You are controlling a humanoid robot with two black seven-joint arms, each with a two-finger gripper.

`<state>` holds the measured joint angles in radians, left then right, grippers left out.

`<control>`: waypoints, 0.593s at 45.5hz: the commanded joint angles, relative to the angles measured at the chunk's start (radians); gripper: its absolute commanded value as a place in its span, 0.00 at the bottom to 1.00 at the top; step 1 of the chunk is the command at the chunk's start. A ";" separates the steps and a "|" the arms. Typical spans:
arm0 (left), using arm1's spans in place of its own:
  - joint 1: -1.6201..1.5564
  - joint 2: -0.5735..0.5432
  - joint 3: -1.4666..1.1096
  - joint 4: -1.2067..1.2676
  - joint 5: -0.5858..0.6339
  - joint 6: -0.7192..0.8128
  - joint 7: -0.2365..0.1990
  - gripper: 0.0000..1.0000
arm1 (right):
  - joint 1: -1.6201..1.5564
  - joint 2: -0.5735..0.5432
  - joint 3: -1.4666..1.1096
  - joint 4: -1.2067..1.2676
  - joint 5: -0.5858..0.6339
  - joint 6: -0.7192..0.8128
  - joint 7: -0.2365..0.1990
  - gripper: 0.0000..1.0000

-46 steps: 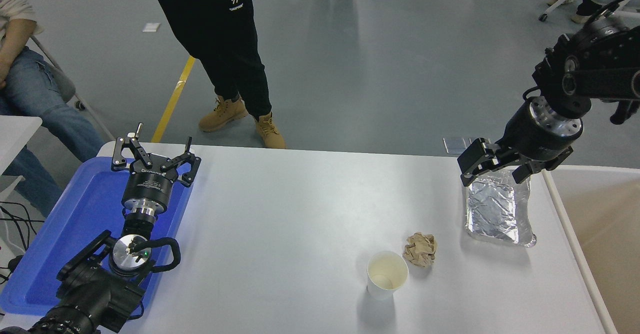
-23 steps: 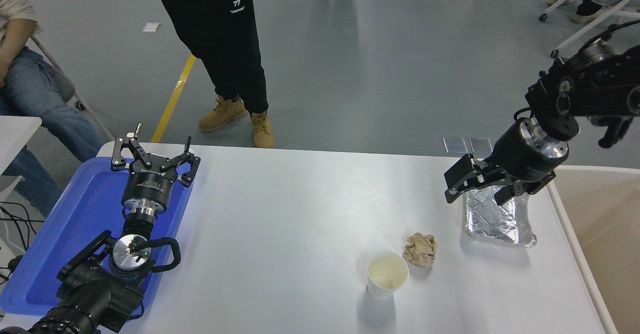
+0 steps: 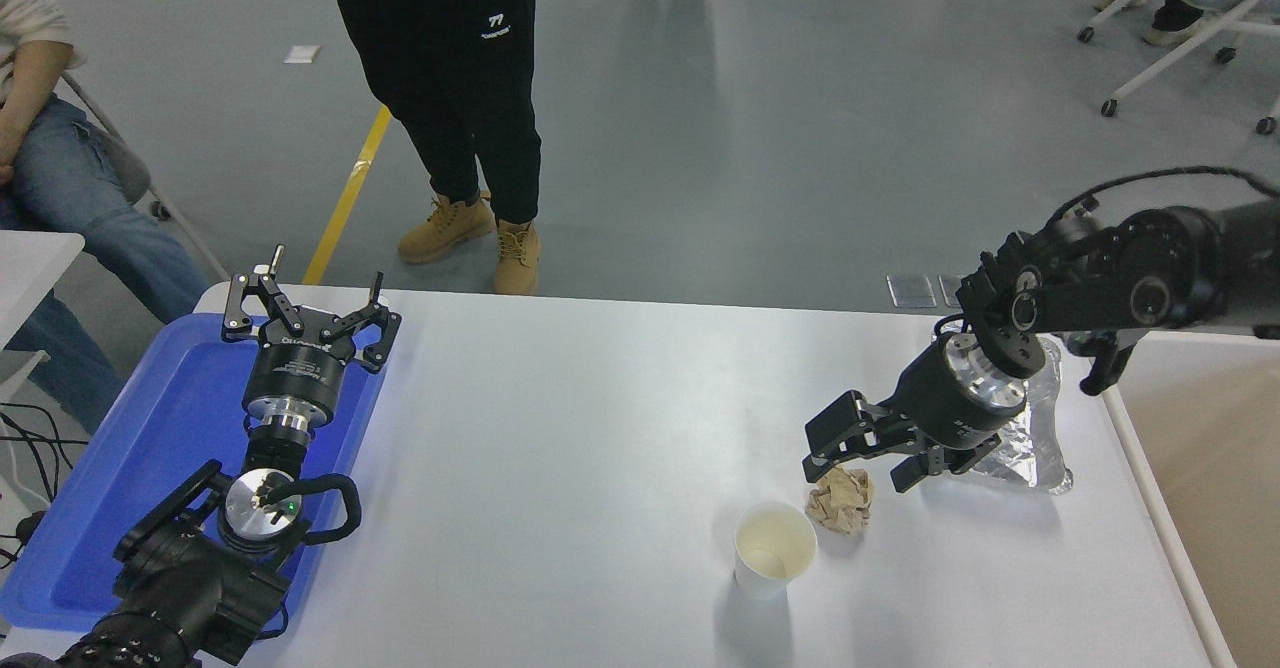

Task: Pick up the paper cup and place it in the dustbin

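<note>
While the cup (image 3: 775,549) stood upright on the table (image 3: 560,448), untouched, the right gripper (image 3: 862,460) hung up and to its right, jaws spread wide and empty. Just beside the cup, under that gripper, lay a paper ball (image 3: 841,499). Behind the right arm sat a foil tray (image 3: 1030,448). At the table's right edge stood the dustbin (image 3: 1205,448). Over a blue tray (image 3: 150,448) the left gripper (image 3: 308,316) was parked, open.

Both arms were built of matte black housings with bright silver wrist rings. A looped black cable and small green light were seen on the left arm (image 3: 200,558); a thin black cable arched over the right arm (image 3: 1120,288).
</note>
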<state>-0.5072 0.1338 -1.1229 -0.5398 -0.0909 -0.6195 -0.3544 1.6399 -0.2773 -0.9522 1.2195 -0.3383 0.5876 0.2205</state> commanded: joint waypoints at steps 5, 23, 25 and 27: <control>0.001 0.000 0.000 0.000 -0.001 0.000 0.000 1.00 | -0.195 0.021 0.070 -0.100 -0.108 -0.075 0.000 1.00; 0.001 0.001 0.000 0.000 0.000 0.000 0.000 1.00 | -0.279 0.035 0.110 -0.173 -0.137 -0.092 0.000 1.00; 0.001 0.000 0.000 0.000 0.000 0.000 0.000 1.00 | -0.287 0.040 0.115 -0.181 -0.139 -0.094 0.000 1.00; 0.001 0.000 0.000 0.000 0.000 0.000 0.000 1.00 | -0.290 0.043 0.116 -0.187 -0.140 -0.095 0.000 0.99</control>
<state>-0.5062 0.1343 -1.1228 -0.5399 -0.0907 -0.6195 -0.3544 1.3975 -0.2487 -0.8554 1.0761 -0.4649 0.5029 0.2209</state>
